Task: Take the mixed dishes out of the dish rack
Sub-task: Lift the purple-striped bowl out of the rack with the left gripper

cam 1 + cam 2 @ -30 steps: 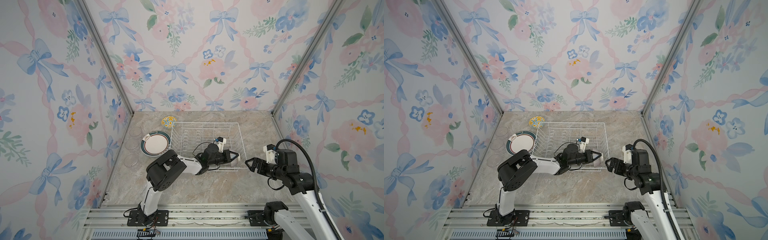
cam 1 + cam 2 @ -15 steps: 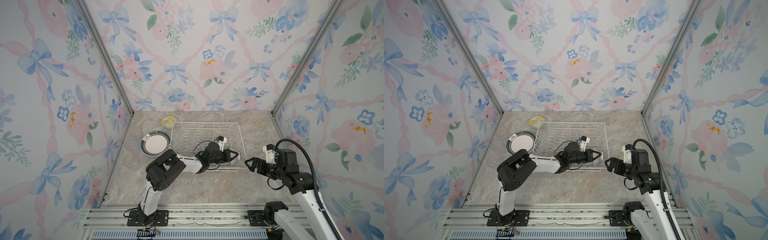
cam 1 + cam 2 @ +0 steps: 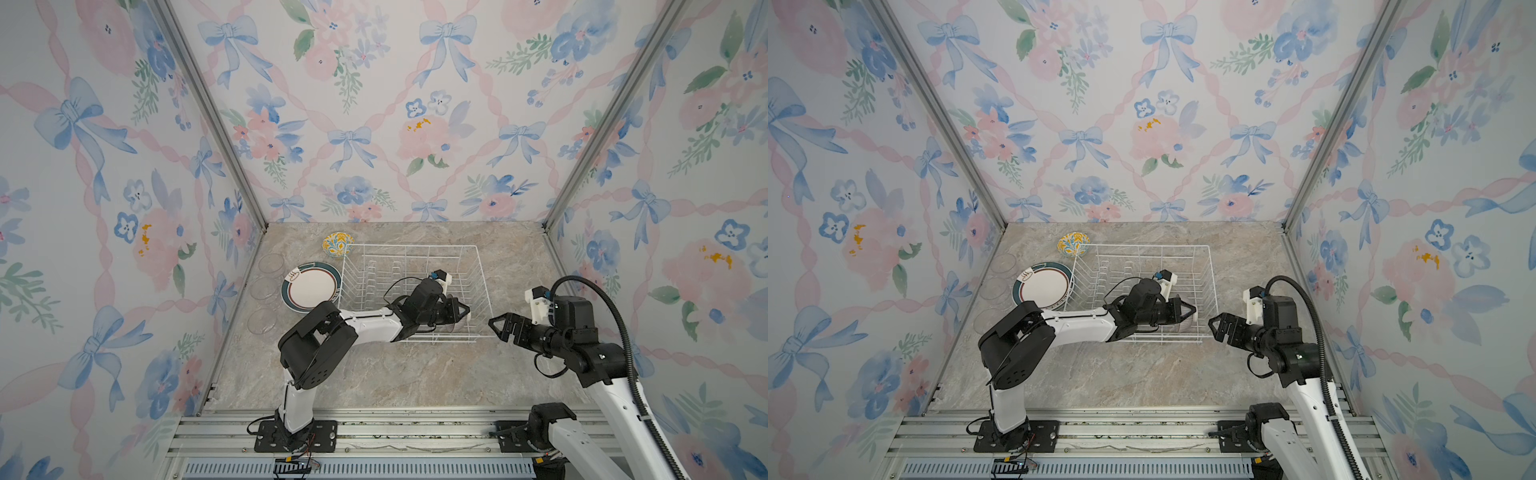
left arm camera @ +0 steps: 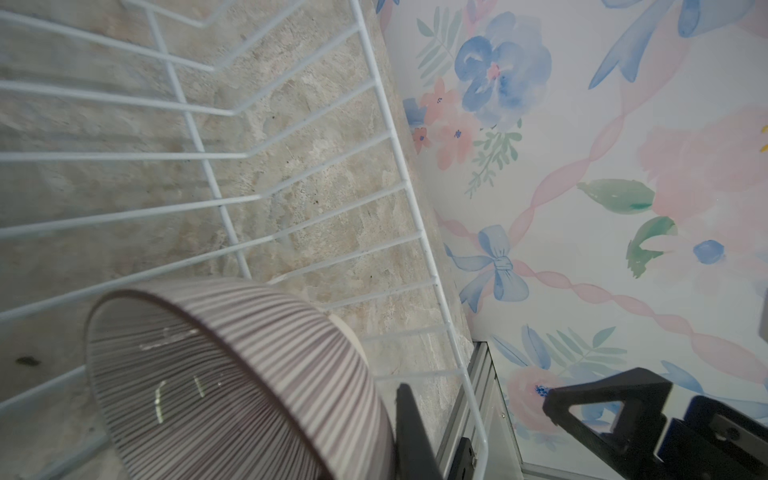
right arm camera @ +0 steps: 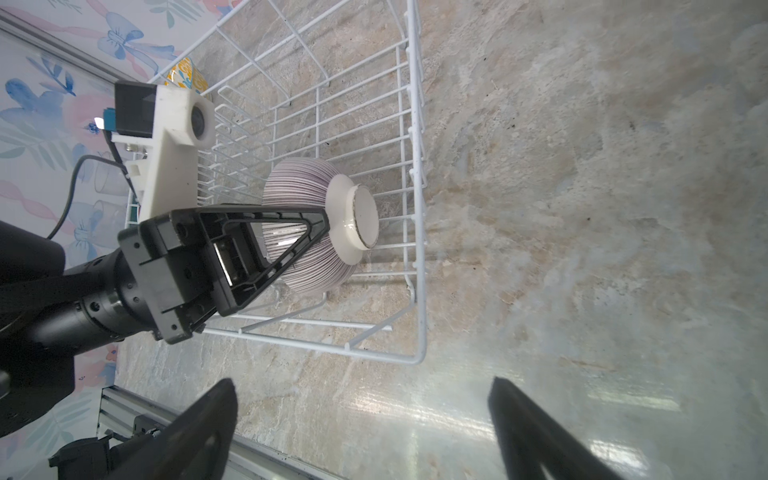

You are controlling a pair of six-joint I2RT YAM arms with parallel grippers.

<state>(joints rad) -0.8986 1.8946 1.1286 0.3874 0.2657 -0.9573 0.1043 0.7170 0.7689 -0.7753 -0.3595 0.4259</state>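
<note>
Little has changed over the last second. The left pincer (image 3: 464, 311) is in the same near right corner of the large white wire dish rack (image 3: 415, 245), having shifted only a trifle, and it keeps its clamp. The right pincer (image 3: 496, 328) has stayed where it was, just outside the rack's right wall above the marble-patterned table (image 3: 395, 374). Its jaws are spread wide with nothing between them. The dishes outside the rack have not moved either.

The left pincer is closed on the rim of the purplish striped ceramic bowl (image 5: 299, 183). In the right wrist view one of its fingers (image 5: 270, 215) lies over the outside of the wall while the other is hidden inside (so the grip is on the wall alone, not around the whole bowl). The bowl is tipped on its side, its mouth toward the left arm and its plain white foot ring toward the rack's right wall. Fine dark and pale stripes run from rim to foot. The left wrist view shows the same stripes lining the glossy inside of the bowl (image 4: 232, 374). Whether the bowl is clear of the rack's floor wires cannot be told.

On the table left of the rack, a round white plate with a teal-brown rim (image 3: 311, 286) lies flat just beside the rack's left wall. A yellow-blue patterned bowl (image 3: 338, 243) stands at the rack's far left corner. Three clear glass cups (image 3: 266, 288) stand in a row farther left.
</note>
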